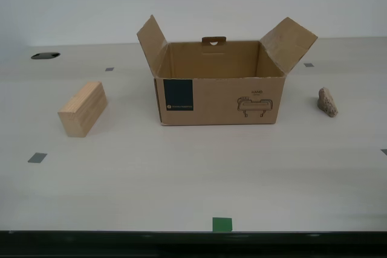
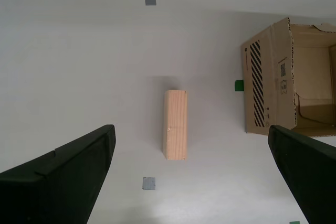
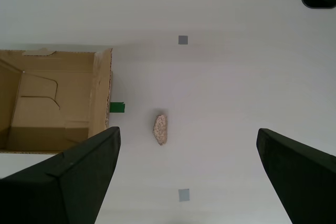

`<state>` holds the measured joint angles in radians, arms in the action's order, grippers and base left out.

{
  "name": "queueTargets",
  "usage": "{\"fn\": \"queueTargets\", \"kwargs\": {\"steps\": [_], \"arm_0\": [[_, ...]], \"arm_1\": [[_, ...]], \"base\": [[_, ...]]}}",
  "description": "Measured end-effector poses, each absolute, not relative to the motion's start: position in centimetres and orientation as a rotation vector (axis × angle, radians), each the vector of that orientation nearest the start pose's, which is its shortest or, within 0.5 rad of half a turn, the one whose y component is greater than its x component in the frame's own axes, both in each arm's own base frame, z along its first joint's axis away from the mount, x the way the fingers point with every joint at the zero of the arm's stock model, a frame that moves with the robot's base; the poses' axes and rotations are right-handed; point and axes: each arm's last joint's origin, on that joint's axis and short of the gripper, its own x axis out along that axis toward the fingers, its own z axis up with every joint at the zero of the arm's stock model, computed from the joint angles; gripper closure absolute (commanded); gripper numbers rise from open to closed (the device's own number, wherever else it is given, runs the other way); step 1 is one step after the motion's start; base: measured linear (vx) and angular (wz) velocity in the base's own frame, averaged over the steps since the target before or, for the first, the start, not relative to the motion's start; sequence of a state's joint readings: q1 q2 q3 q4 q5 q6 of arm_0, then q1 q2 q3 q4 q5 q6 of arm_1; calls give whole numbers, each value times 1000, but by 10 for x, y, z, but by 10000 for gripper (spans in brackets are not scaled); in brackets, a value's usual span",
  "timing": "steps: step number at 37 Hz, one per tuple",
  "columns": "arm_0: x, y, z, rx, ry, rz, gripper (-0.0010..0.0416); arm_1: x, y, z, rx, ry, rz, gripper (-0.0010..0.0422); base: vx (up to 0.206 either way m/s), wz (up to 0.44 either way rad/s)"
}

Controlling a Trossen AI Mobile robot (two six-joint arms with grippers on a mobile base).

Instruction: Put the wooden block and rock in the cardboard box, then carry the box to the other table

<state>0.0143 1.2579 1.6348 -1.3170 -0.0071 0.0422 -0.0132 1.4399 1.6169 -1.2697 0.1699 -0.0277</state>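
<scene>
The cardboard box (image 1: 217,98) stands open in the middle of the table, both side flaps up, nothing visible inside. The wooden block (image 1: 83,109) lies on the table at the exterior view's left of the box, and the rock (image 1: 327,102) at the exterior view's right. My second gripper (image 2: 190,142) hangs open high over the wooden block (image 2: 175,124), with the box (image 2: 268,82) beside it. My first gripper (image 3: 187,132) is open high above the rock (image 3: 160,128), next to the box (image 3: 58,98). Neither arm shows in the exterior view. The other table is out of view.
Grey tape squares (image 1: 37,158) dot the white tabletop (image 1: 181,173). A green tape square (image 1: 222,224) sits at the front edge. A dark cable hole (image 1: 45,55) lies at the back on the exterior view's left. A white wall rises behind the table.
</scene>
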Motion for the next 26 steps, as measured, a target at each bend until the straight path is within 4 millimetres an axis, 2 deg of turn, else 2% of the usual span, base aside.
{"fn": "queueTargets", "kwargs": {"steps": [26], "arm_0": [[201, 3, 423, 36, 940, -1, 54]], "arm_1": [[260, -8, 382, -110, 1092, -149, 14]], "base": [[0, 0]]}}
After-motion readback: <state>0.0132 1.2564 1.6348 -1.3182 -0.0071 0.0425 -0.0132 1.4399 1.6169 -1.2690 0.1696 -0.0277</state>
